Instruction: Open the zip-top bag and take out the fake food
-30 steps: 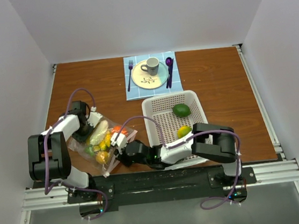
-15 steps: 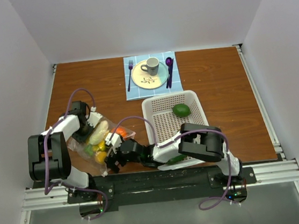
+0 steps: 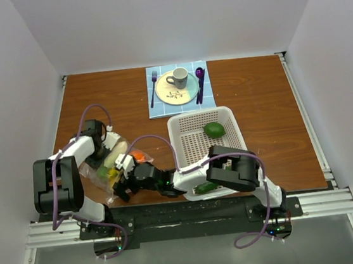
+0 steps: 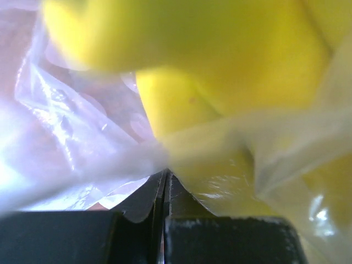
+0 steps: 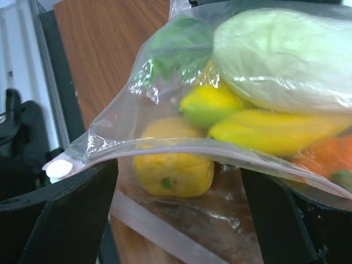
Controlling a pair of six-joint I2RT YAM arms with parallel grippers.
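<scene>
Clear bag (image 3: 108, 171) flat on the near left of the table (image 3: 262, 97), just ahead of the arm bases. Inside it, the fake food (image 3: 119, 159) packed close. Seen from the right wrist: a pale whitish piece (image 5: 280, 60) uppermost, a green leafy one (image 5: 181, 44) to its left, yellow pieces (image 5: 264, 132) below, a yellow-orange round one (image 5: 173, 165) lowest, and an orange one (image 5: 330, 157) at the right edge. Pinkish zip strip (image 5: 220, 151) across the front of these, with a small white tab (image 5: 59, 168) at its left end; sealed or not, impossible to tell.

Left gripper (image 3: 100, 156) at the far left part of the bag, jaws pressed together on a fold of the plastic, with yellow food close behind the film. Right gripper (image 3: 120, 184) at the near right side of the bag, jaws spread wide, with the zip edge between the two fingers (image 5: 60, 220).

To the right, a white basket (image 3: 188, 119) with a green round fruit (image 3: 214, 129) in it. Farther back, a blue mat (image 3: 155, 112) under a plate (image 3: 169, 96), a cup (image 3: 178, 77), a fork (image 3: 153, 87) and a purple spoon (image 3: 200, 79).
</scene>
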